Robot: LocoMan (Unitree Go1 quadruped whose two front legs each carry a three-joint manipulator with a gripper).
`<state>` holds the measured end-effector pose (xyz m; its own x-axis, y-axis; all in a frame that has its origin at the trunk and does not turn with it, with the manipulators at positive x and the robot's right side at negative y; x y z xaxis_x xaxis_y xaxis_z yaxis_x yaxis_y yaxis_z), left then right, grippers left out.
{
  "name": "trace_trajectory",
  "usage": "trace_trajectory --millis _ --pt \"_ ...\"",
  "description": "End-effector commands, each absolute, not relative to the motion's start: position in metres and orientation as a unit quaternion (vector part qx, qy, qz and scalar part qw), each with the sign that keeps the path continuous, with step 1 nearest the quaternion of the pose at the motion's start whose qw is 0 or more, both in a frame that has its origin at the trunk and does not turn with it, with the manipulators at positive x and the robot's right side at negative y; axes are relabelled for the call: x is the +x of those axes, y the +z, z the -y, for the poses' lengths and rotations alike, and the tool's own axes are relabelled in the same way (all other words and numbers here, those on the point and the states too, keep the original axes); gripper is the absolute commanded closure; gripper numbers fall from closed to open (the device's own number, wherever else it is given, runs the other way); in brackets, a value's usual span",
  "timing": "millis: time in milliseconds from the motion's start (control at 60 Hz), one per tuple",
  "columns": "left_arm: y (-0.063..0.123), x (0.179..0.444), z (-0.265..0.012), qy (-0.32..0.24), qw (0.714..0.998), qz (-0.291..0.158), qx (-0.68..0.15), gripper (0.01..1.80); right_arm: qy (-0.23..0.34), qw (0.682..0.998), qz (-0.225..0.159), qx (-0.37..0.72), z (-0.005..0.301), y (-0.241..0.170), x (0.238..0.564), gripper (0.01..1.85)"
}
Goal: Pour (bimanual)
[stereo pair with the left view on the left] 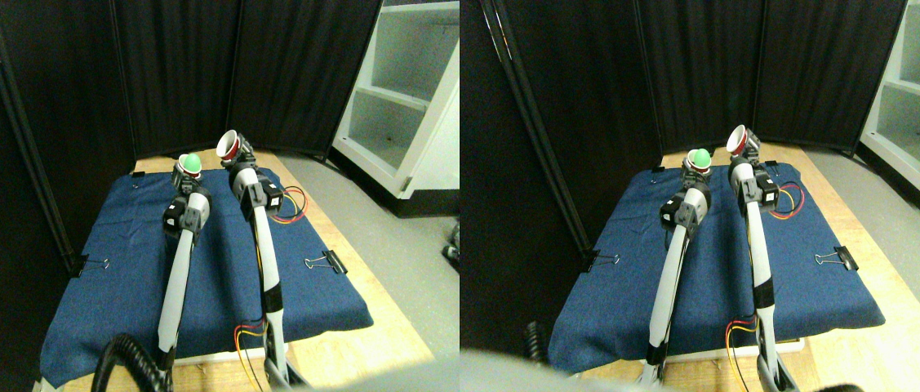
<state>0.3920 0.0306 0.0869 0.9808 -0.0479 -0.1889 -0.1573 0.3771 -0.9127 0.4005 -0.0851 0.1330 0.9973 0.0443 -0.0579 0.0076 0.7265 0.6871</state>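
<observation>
My left gripper [186, 175] is raised above the far part of the blue cloth [125, 245] and is shut on a small cup [184, 171] with a green ball [191, 162] resting in its mouth. Just to its right, my right gripper [237, 155] is shut on a red cup [228, 145] with a white inside. The red cup is tilted, its open mouth facing left toward the green ball. The two cups are close together but apart.
The blue cloth is held to a wooden board [362, 269] by black binder clips [327, 261]. Black curtain panels [182, 73] stand behind and to the left. A white shelf unit [402, 98] stands at the right on the grey floor.
</observation>
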Motion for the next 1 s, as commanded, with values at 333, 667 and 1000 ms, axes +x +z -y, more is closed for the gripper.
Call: trace_trajectory --millis 333,667,1000 --pt "0.05 0.402 -0.07 0.065 0.814 -0.041 -0.575 1.48 -0.048 0.766 -0.001 0.641 0.108 0.067 0.401 1.53" --pt "0.008 0.412 -0.088 0.104 0.807 -0.019 -0.58 1.48 -0.099 0.749 -0.014 0.655 0.116 0.034 0.403 1.53" --pt "-0.01 0.425 -0.09 0.121 0.795 -0.028 -0.593 1.48 -0.128 0.779 -0.007 0.614 0.129 0.016 0.416 1.53"
